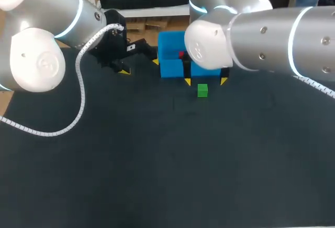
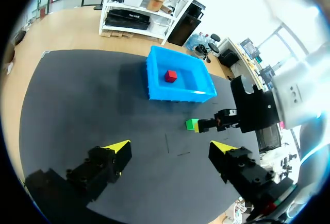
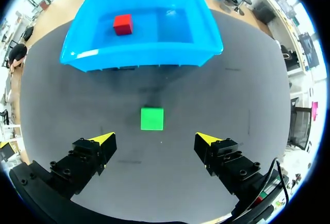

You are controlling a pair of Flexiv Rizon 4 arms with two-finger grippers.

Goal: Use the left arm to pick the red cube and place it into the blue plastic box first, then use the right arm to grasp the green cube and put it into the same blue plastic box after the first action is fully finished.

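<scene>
The red cube [image 3: 122,24] already lies inside the blue plastic box [image 3: 139,59], left of its middle. We therefore judge the first half done, and the step in hand is the right arm's grasp of the green cube [image 3: 152,119]. That cube sits flat on the dark worktop [image 1: 157,160], just in front of the box's near wall and apart from it. Our right end effector [image 3: 154,140] hangs over it released, its fingers spread wide. The cube is a little ahead of the gap and roughly centred between the two yellow tips. Our left end effector [image 1: 140,66] is also released and holds nothing, off to the left of the box.

To do this well, we should first bring the right end effector slightly forward so the cube lies squarely between the fingers, then descend straight. In the right wrist view the cube's faces look nearly square to the finger line, so little wrist twist seems needed. We want the fingers on two opposite faces at about mid-height, with the tips not pressing into the worktop. Clenching evenly should keep either finger from nudging the cube aside first. With the box wall so near, we should lift above the rim before travelling over it. We should then release low, in the open floor beside the red cube.
</scene>
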